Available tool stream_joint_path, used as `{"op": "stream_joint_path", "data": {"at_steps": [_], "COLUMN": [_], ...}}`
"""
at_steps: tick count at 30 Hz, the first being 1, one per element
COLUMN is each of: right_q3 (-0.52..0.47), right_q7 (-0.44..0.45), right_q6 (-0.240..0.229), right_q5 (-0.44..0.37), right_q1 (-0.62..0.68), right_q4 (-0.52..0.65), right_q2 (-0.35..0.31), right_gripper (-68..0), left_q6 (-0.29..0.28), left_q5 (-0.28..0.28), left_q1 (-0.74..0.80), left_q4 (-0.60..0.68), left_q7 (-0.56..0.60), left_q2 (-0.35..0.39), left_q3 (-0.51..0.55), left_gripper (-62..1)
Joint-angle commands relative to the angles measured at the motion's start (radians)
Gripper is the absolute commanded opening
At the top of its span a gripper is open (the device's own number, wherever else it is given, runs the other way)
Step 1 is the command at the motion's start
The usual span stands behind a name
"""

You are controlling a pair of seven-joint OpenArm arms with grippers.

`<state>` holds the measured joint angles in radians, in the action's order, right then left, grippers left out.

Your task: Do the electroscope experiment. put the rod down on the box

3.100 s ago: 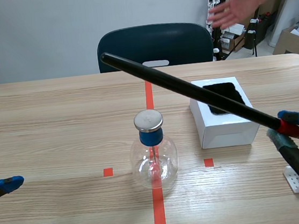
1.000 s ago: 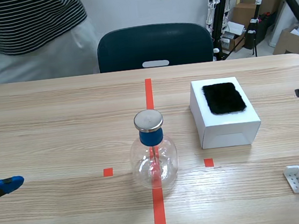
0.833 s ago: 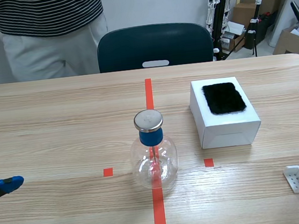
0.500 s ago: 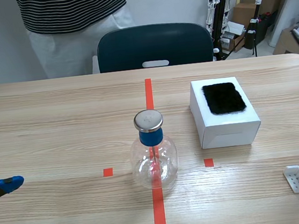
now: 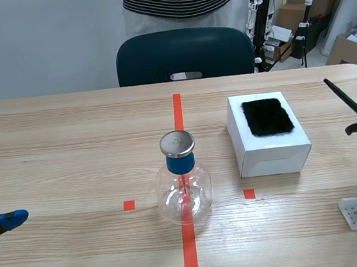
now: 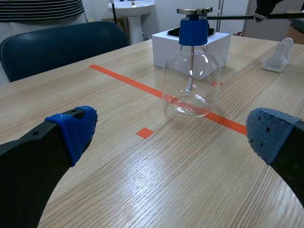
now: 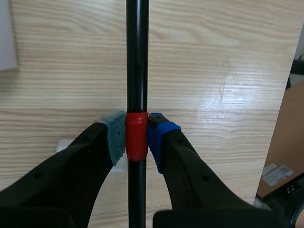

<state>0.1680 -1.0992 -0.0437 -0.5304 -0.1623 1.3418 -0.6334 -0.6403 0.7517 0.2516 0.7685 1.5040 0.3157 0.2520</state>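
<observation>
Rod [image 7: 137, 57], near end cut off.

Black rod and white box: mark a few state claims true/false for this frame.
1. The right end effector is shut on the long black rod at its red band. True.
2. The rod rests on the white cardboard box. False: it is held off to the box's side, not on it.
3. The left end effector is open, holding nothing. True.
4. The clear glass flask with blue collar and metal cap lies tipped over. False: it stands upright on the orange-red tape line.
</observation>
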Motion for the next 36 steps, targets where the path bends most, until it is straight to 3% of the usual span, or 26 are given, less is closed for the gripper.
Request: {"op": "stream_joint_path", "data": {"at_steps": [1,13,20,36], "right_q3": [-0.001,0.138,0.152,0.2], "right_q7": [0.017,0.069,0.082,0.241], "right_q6": [-0.022,-0.035,-0.035,-0.036], "right_q5": [0.002,0.002,0.002,-0.005], "right_q1": [-0.033,-0.119,-0.123,-0.123], "right_q4": [0.008,-0.124,-0.146,-0.226], "right_q2": [-0.028,-0.028,-0.028,-0.012], "right_gripper": [-67.3,-67.3,-67.3,-67.3], "left_q6": [-0.001,-0.001,-0.001,-0.001], "left_q5": [-0.011,-0.011,-0.011,-0.011], "left_q1": [-0.003,-0.003,-0.003,-0.003], "left_q4": [0.012,0.012,0.012,0.012], "left_q7": [0.05,0.05,0.05,0.05], "left_q2": [0.001,0.001,0.001,0.001], "left_q3": [0.006,0.006,0.006,0.006], "left_gripper": [1.4,1.4,1.4,1.4]}}
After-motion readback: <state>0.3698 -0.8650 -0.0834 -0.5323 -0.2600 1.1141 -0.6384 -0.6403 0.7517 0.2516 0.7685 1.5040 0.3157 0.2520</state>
